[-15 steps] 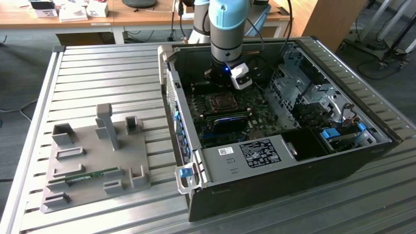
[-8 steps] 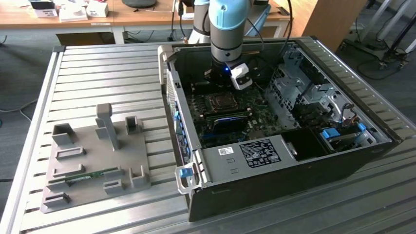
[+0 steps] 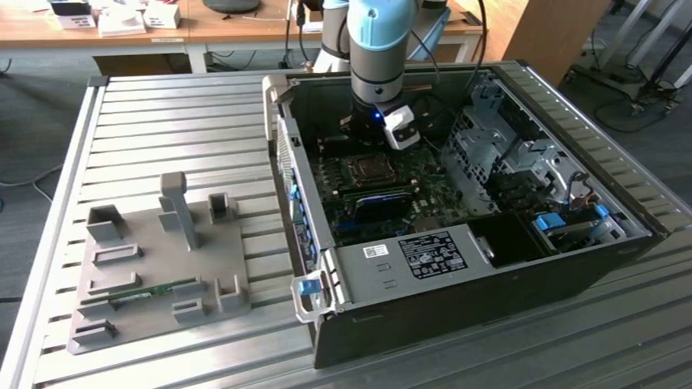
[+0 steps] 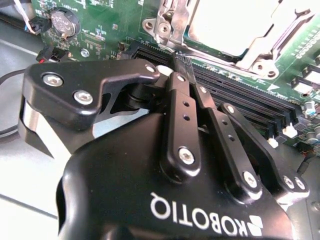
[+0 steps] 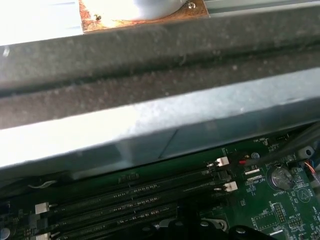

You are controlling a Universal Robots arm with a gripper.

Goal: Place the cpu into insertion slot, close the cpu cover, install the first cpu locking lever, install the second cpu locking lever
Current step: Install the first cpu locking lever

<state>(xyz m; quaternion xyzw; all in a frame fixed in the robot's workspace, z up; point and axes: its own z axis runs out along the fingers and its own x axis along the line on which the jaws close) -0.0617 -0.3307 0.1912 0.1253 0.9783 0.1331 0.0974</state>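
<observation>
Hanging inside the open computer case (image 3: 562, 267), the gripper (image 4: 176, 64) has its fingers pressed together, empty, beside the cpu cover (image 4: 260, 50), which lies flat over the cpu (image 4: 235, 25).

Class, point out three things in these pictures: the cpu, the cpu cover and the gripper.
cpu (image 4: 235, 25), second wrist view, on its bright metal top.
cpu cover (image 4: 172, 22), second wrist view, on the frame's side rail.
gripper (image 4: 177, 62), second wrist view, between its fingertips.
</observation>
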